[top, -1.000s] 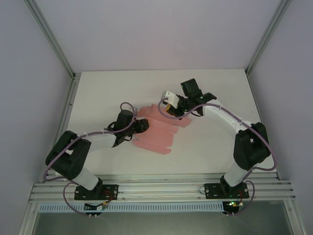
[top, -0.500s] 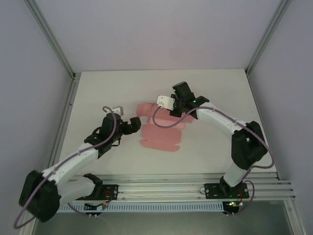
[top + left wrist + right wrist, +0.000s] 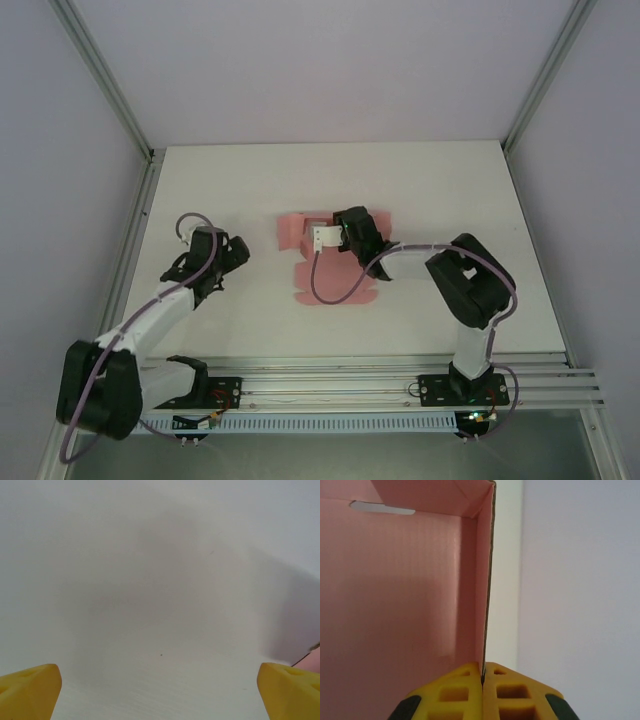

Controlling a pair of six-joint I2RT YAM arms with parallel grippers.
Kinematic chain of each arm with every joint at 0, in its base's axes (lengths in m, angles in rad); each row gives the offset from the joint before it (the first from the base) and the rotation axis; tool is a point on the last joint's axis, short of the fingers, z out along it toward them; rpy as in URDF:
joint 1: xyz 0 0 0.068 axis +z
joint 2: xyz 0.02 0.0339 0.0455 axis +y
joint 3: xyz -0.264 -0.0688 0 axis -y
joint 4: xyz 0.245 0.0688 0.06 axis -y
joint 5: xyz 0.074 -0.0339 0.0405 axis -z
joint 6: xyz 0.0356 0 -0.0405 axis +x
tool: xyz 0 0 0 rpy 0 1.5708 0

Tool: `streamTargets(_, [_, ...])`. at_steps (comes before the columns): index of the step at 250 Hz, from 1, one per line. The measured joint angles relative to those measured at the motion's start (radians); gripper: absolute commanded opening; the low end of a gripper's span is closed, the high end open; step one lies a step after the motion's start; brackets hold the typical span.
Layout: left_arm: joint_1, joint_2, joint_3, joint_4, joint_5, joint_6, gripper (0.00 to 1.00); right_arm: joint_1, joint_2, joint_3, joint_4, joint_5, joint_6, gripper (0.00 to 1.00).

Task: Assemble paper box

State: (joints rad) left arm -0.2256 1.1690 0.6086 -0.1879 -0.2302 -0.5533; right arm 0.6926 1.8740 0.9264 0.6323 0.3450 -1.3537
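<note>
Pale pink thin-card paper box [image 3: 345, 285], partly folded with one wall standing, sits near the middle of the white surface [image 3: 450, 190]. Judged light, floppy and easily creased; best taken at a panel edge close to a fold line, not mid-panel. Grip check: right hand [image 3: 483, 672] closed tight, pinching the edge of that upright wall. Opposite, left hand [image 3: 160, 690] spread wide, empty, over bare surface left of the card, not touching.

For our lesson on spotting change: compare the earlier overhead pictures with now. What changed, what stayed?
The left gripper opened its jaws, came off the paper box and drew back leftward. The right gripper turned and came lower over the card. Its jaws stayed shut on a panel edge.
</note>
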Motion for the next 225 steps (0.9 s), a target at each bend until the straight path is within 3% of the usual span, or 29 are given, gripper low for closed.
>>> streamTargets(43, [0.026,0.198,0.092,0.076,0.049,0.001,1.00,0.016,0.071,-0.029,0.248,0.014,-0.073,0.00])
streamTargets(105, [0.053,0.447,0.283,0.175,0.102,0.035,0.94,0.019,0.021,-0.071,0.252,-0.039,-0.057,0.00])
streamTargets(168, [0.059,0.510,0.351,0.213,0.153,0.055,0.83,0.057,0.056,-0.143,0.426,-0.038,-0.142,0.00])
streamTargets(225, [0.059,0.482,0.256,0.256,0.250,0.099,0.74,0.103,0.081,-0.206,0.550,0.026,-0.156,0.00])
